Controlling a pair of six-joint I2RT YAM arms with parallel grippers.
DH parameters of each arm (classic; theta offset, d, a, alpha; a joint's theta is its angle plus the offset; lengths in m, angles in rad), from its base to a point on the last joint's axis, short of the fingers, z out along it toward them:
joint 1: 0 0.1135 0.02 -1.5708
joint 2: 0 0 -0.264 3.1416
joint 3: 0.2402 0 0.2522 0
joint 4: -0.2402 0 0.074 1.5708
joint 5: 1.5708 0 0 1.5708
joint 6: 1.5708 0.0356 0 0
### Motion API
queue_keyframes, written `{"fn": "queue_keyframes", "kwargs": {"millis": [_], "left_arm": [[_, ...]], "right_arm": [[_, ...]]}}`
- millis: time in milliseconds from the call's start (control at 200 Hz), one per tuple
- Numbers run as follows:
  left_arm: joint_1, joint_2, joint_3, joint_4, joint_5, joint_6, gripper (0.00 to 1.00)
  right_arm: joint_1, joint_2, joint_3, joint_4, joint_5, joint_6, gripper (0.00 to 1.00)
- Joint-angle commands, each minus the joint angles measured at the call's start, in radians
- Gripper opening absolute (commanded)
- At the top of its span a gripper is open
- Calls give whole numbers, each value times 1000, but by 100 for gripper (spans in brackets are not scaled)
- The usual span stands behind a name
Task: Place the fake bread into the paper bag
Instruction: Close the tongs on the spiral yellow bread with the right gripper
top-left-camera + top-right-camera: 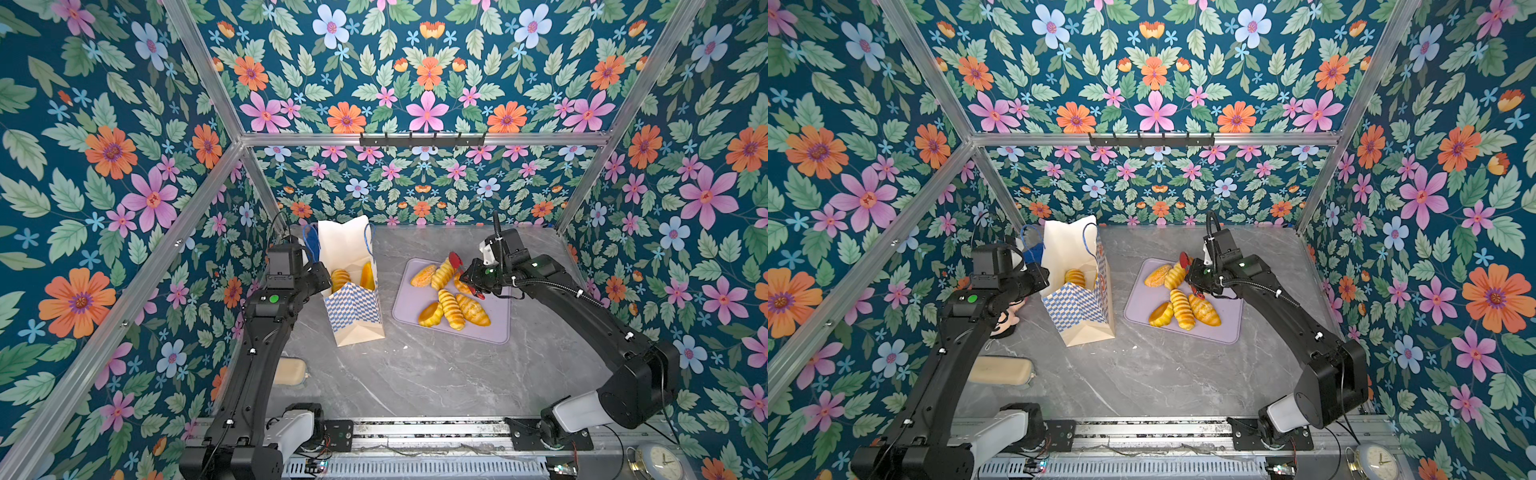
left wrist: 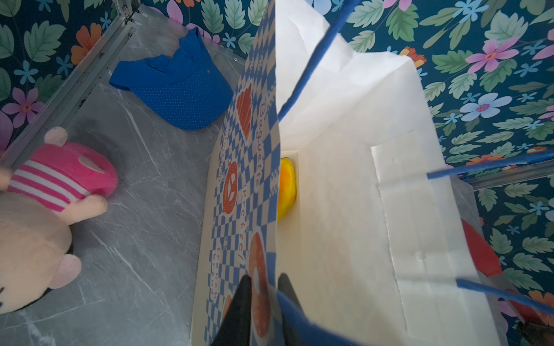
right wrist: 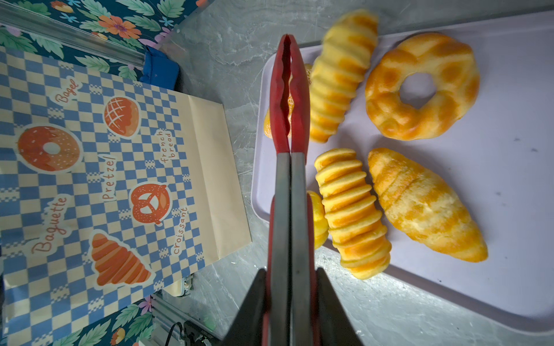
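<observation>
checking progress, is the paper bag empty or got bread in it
Not empty: the paper bag stands open, with two golden pieces of fake bread visible inside.

Dark floral wallpaper walls, aluminium frame rails, grey marble tabletop

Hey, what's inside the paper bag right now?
Inside the paper bag, a top view shows a ridged golden roll and a smoother yellow-orange pastry. The bag's own front wall hides the bottom, so more could lie there.
</observation>
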Motion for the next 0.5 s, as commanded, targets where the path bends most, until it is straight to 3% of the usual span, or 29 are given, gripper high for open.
{"fn": "queue_keyframes", "kwargs": {"millis": [0,195,495], "left_arm": [[1,4,12,-12,-6,20,19],[0,-4,14,-18,-10,24,20],[0,-8,8,-10,-6,21,21]], "right_arm": [[1,10,3,3,-1,-10,22],[-3,43,30,-7,10,-30,23],[-31,95,58,-16,44,-28,37]]}}
